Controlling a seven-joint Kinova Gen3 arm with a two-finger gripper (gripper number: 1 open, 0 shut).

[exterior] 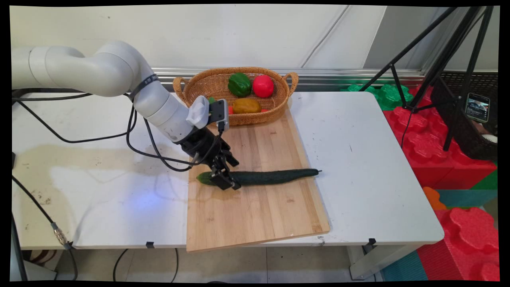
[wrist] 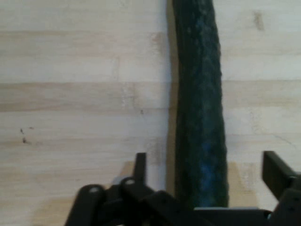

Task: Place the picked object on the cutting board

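The gripper (exterior: pixel 225 178) straddles the cucumber (exterior: pixel 263 176) near its nine-o'clock end on the cutting board (exterior: pixel 255 215); fingers (wrist: pixel 139 165) spread, seemingly not yet touching; closing would come next; basket (exterior: pixel 207 85) at twelve o'clock.

White Kinova arm (exterior: pixel 107 73), rounded tubular links, black band on the forearm link, black cables (exterior: pixel 135 139) looping off it, ribbed white wrist cap, small black-and-grey camera module (exterior: pixel 220 113), black linkage gripper (exterior: pixel 225 181) with flat black fingers (wrist: pixel 139 165)

You've got a long dark green bumpy cucumber (exterior: pixel 271 176) on a pale striped bamboo cutting board (exterior: pixel 255 215). Tan woven wicker basket (exterior: pixel 207 85) holds a green bell pepper (exterior: pixel 239 84) and red tomato (exterior: pixel 263 86).
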